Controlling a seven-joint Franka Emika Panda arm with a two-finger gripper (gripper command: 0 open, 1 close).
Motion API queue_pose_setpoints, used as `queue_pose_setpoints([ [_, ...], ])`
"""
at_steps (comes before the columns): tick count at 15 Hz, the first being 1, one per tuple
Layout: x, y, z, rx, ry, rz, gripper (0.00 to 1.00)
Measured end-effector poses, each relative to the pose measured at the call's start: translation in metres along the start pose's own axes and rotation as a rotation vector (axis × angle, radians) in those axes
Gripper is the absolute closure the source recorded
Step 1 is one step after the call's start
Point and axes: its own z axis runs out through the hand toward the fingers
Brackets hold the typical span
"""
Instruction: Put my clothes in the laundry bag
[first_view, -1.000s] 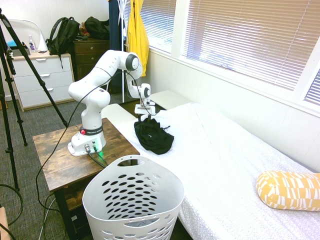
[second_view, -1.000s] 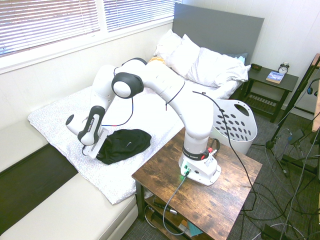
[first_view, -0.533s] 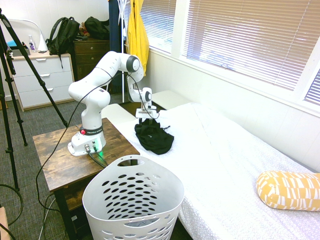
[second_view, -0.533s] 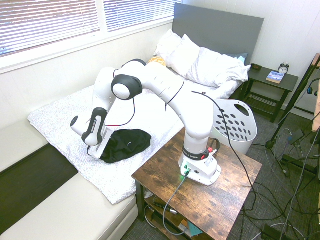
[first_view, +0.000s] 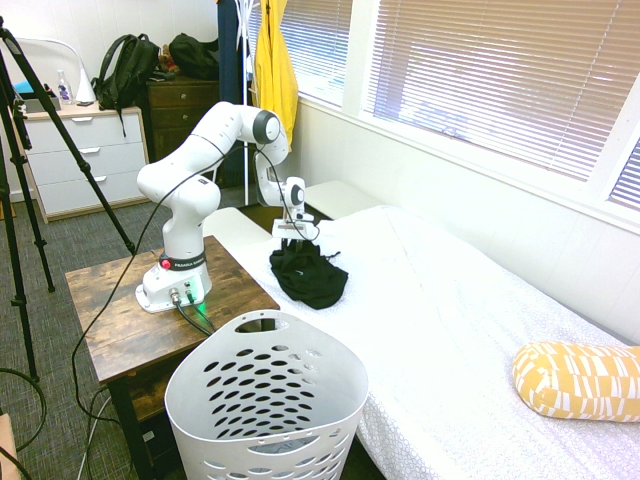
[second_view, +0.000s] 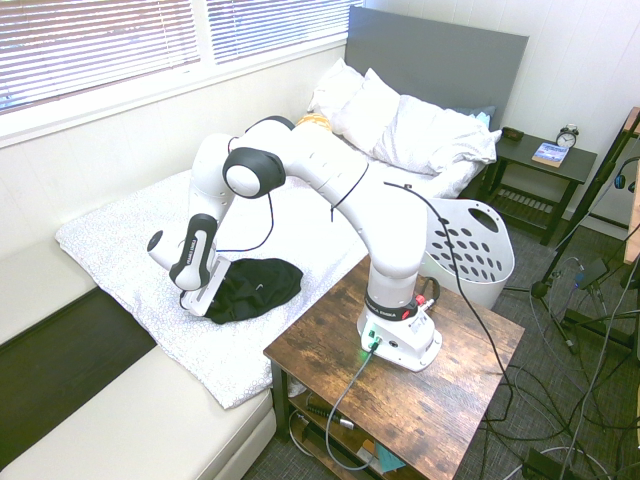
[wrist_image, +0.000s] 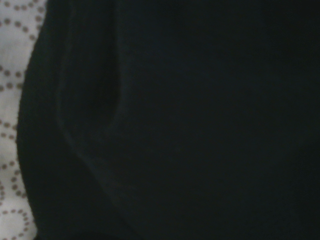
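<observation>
The clothes, one black garment (first_view: 310, 278), lie bunched on the white bedspread near the bed's foot corner. A small white logo shows on the garment (second_view: 255, 288) in the second exterior view. My gripper (first_view: 291, 243) is pressed down into the garment's end nearest the bed's foot; in the second exterior view my gripper (second_view: 207, 303) is partly buried in the fabric. The wrist view is almost filled with dark fabric (wrist_image: 200, 125). The white laundry basket (first_view: 265, 400) with oval holes stands on the floor beside the bed and in front of the wooden table. It looks empty.
The arm's base stands on a wooden side table (first_view: 110, 310) between the garment and the basket (second_view: 480, 250). A yellow patterned pillow (first_view: 580, 380) lies far up the bed. White pillows (second_view: 400, 125) rest against the headboard. A yellow garment (first_view: 275, 70) hangs by the window.
My gripper has moved down and in toward the garment's end. The fabric there has bunched up and looks shorter than before.
</observation>
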Motion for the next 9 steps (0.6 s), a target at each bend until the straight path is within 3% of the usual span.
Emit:
queue_pose_setpoints([
  [9, -0.001, 0.026, -0.007, 0.011, -0.015, 0.017, 1.00],
])
